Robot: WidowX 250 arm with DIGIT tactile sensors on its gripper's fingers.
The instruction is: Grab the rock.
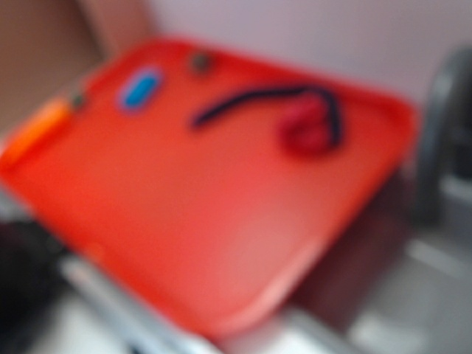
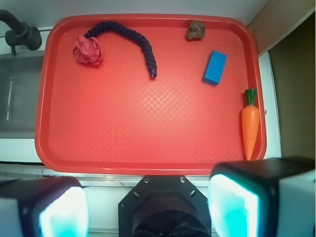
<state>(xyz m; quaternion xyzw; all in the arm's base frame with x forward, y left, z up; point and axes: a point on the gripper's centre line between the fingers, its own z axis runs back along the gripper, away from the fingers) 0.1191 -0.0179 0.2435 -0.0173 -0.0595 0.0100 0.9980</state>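
Observation:
The rock (image 2: 196, 30), a small grey-brown lump, lies near the far rim of the red tray (image 2: 148, 123), right of centre in the wrist view. In the blurred exterior view the rock (image 1: 200, 62) shows as a small dark spot at the tray's (image 1: 184, 221) far edge. My gripper (image 2: 148, 210) hangs high above the tray's near edge, far from the rock. It is open, with nothing between its two pale-padded fingers (image 2: 232, 207). The gripper itself does not show in the exterior view.
On the tray lie a blue block (image 2: 215, 67), a carrot (image 2: 250, 123) by the right rim, and a red lump (image 2: 88, 50) with a dark rope (image 2: 133, 42). A sink and black faucet (image 2: 19, 34) sit to the left.

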